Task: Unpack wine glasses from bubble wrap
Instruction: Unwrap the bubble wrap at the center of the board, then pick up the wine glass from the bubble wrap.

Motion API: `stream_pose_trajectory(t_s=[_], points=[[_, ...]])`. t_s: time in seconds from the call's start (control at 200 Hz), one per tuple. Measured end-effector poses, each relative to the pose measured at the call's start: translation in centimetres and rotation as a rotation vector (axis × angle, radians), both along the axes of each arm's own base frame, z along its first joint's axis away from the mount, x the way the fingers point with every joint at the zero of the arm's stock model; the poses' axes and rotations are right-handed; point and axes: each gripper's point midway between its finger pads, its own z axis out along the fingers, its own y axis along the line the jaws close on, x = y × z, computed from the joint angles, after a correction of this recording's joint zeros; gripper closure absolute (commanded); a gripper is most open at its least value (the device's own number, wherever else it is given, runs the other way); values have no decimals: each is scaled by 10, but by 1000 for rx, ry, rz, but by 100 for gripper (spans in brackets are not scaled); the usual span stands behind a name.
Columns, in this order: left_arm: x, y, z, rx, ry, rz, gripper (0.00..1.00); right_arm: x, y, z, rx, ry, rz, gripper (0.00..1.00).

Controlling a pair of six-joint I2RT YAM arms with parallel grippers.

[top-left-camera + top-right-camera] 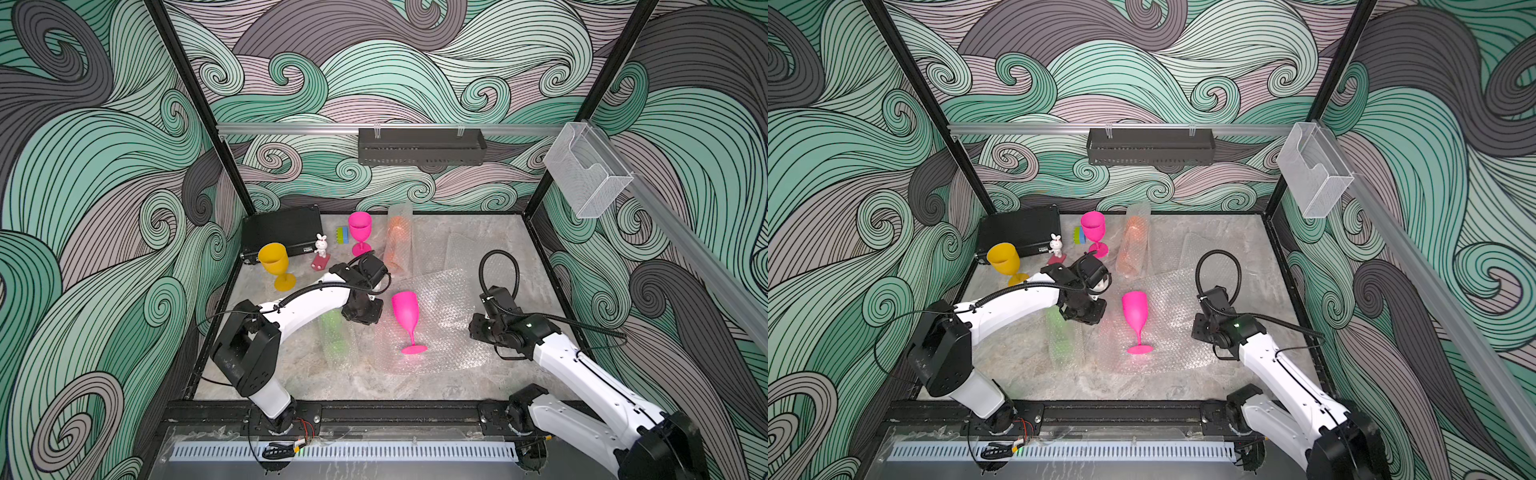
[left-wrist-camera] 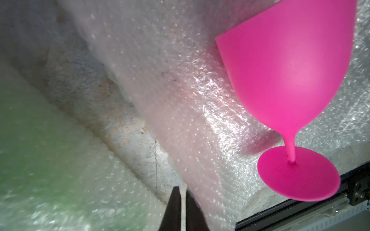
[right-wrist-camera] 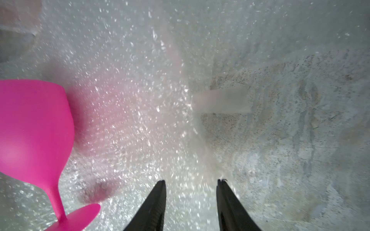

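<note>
A hot pink wine glass (image 1: 405,316) (image 1: 1136,316) lies on its side on a flattened sheet of bubble wrap (image 1: 449,316) mid-table. My left gripper (image 2: 183,190) is just left of it, shut on the sheet's raised edge (image 2: 170,100), beside a rolled tube holding a lime green glass (image 1: 334,336) (image 2: 30,140). My right gripper (image 3: 191,182) stands open over the sheet's right edge, nothing between its fingers; the pink glass (image 3: 34,130) is off to its side. A yellow glass (image 1: 274,259) and a second pink glass (image 1: 360,230) stand at the back left. An orange glass lies in a tube (image 1: 397,241).
A black case (image 1: 282,232), a white rabbit figure (image 1: 321,245) and a green-blue block (image 1: 342,235) sit at the back left. Another flat bubble wrap sheet (image 1: 453,249) lies at the back right. A black rack (image 1: 422,145) and a clear box (image 1: 586,174) hang on the walls.
</note>
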Motion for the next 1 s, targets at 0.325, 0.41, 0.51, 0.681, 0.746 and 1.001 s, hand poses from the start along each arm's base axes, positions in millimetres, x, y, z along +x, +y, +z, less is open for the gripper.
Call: stream_pose_trajectory(t_s=[0.325,0.41,0.51,0.681,0.746,1.001], points=[[14,1,38,-38,-39,29,63,13,-3,35,24,-76,-11,49],[13,-9,49,-98,-37,21,60,16,3,42,48,-85,14,49],[10,-21,53,-166,-14,15,60,18,16,41,96,-73,57,50],[7,-40,54,-274,25,11,58,23,44,34,198,-34,134,49],[3,-46,50,-309,50,14,58,24,57,31,227,-19,170,49],[-4,-49,34,-349,112,49,53,16,117,0,301,92,351,49]])
